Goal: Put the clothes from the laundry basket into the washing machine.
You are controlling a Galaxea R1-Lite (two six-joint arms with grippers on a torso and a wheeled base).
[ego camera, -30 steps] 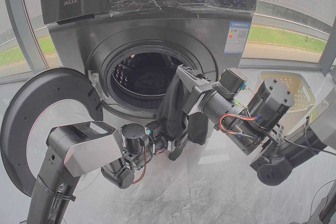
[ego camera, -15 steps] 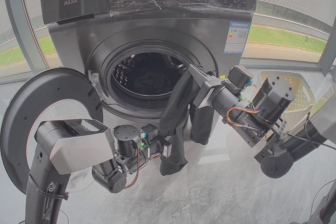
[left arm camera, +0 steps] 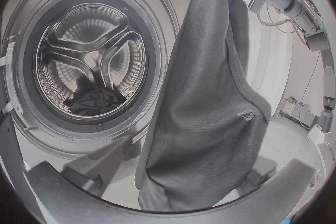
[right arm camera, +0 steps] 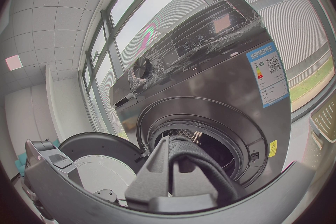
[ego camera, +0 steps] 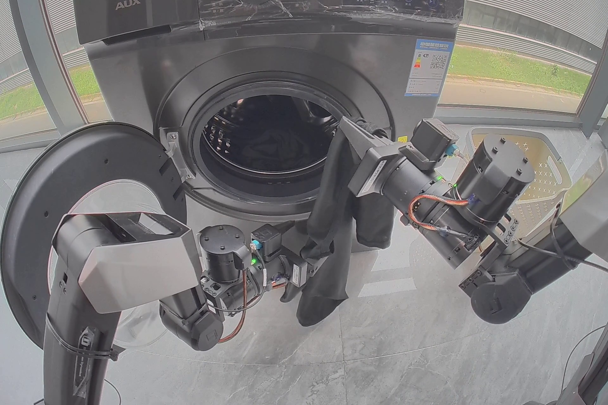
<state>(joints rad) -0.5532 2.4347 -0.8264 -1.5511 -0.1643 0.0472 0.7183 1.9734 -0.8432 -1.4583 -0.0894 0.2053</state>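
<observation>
A dark grey garment (ego camera: 332,216) hangs from my right gripper (ego camera: 350,131), which is shut on its top edge just right of the washing machine's opening (ego camera: 266,140). In the right wrist view the cloth (right arm camera: 203,161) drapes over one finger (right arm camera: 152,172). My left gripper (ego camera: 309,257) is low, in front of the machine, open, with the garment's lower part (left arm camera: 206,123) hanging between its fingers (left arm camera: 94,161). The hem reaches nearly to the floor. Another dark garment (left arm camera: 94,100) lies in the drum. The cream laundry basket (ego camera: 548,172) stands at the right.
The machine's round door (ego camera: 63,197) is swung wide open at the left, beside my left arm. Grey tiled floor (ego camera: 380,349) spreads in front. Glass walls surround the machine, and the basket's rim (right arm camera: 323,119) is close to my right arm.
My right gripper carried the garment a little to the right, then held still. My left gripper moved only a little and stayed against the garment's lower part, which now bunches around it.
</observation>
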